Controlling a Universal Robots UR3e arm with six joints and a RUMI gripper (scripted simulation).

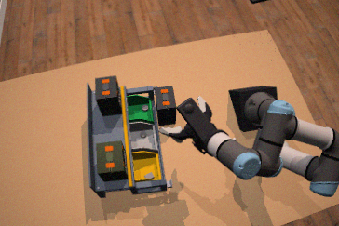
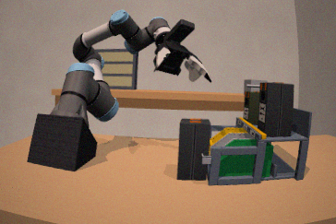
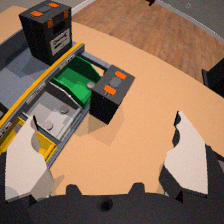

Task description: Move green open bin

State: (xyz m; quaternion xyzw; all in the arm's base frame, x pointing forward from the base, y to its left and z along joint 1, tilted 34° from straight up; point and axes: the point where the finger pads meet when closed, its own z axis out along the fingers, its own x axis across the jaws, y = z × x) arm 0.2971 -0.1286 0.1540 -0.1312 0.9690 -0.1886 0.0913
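The wide tan table (image 1: pixel 242 59) carries the whole scene, and nothing of the task looks done yet. On it stands the low grey metal shelf (image 1: pixel 89 125) with a yellow rail, holding two dark boxes with orange marks, one near each end. The grey six-joint arm with blue joint caps (image 1: pixel 275 131) reaches in from its black base toward the shelf's open side. A separate dark box with orange tabs (image 1: pixel 165 103) stands on the table just beside the bins. The green open bin (image 1: pixel 140 108) sits in the shelf's front row next to a grey bin (image 1: pixel 142 136) and a yellow bin (image 1: pixel 146 166), with small parts inside. The two-jaw gripper (image 1: pixel 188 117) hovers above and beside the shelf, white fingers spread fully apart on nothing. Reaching, grasping, lifting out and setting down all remain
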